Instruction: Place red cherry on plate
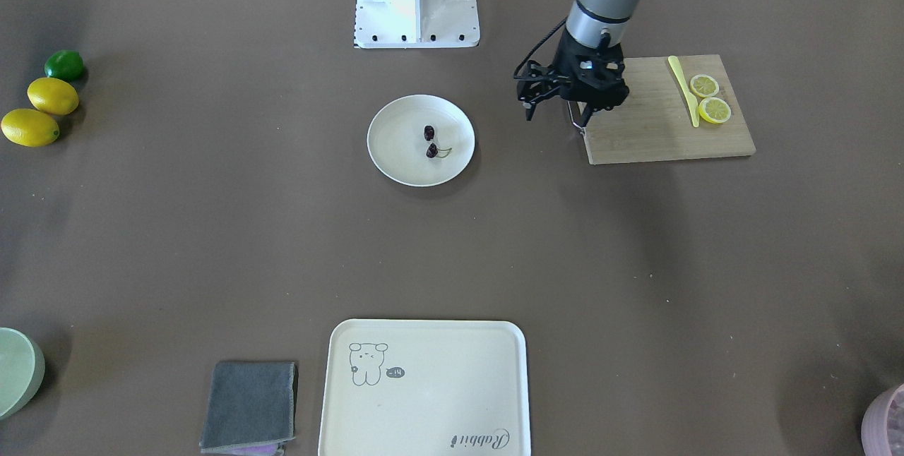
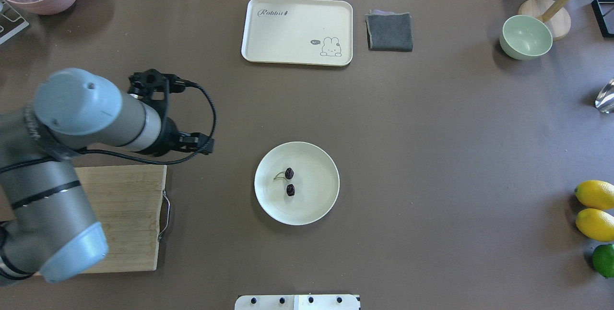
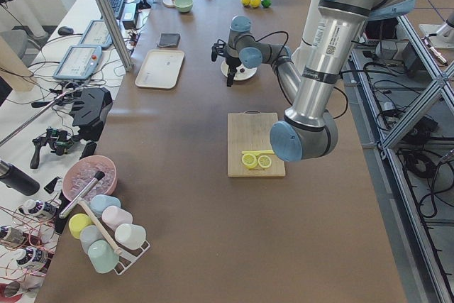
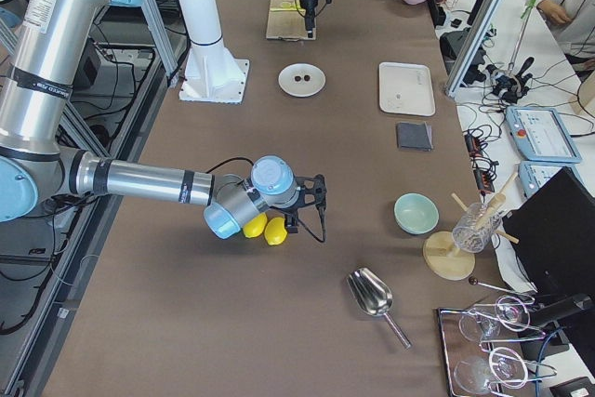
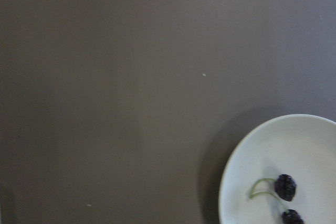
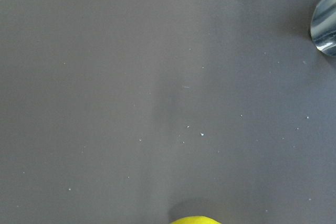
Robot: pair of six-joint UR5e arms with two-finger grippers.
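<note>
— Nearest the front-facing camera lies the cream tray (image 1: 438, 406) with its bear drawing, a folded grey cloth (image 1: 251, 403) just beside it. Where is the left gripper?

— Further back. The left gripper (image 1: 561, 99) hangs pointing down over the brown table (image 1: 212, 230), at the handle end of the wooden cutting board (image 1: 650, 131).

— How wide are its jaws?

— Fully open, though from above the fingers blur into the black body, and its wrist camera shows no fingertips. No object shows in its grasp.

— And the red cherry?

— The red cherry (image 1: 431, 151) lies on the plate (image 1: 395, 124): two dark fruits on a thin greenish stem, near the plate's middle. Plate and gripper are apart, with bare table between them. In the left wrist view the plate sits in the lower right corner.

— The right gripper?

— The right gripper (image 4: 314, 200) shows only in the two side views, held above the table near the two lemons (image 4: 265, 227), well apart from the plate. It is fully open. Its wrist camera shows table, a lemon's edge and part of a metal scoop (image 6: 325, 22).
</note>
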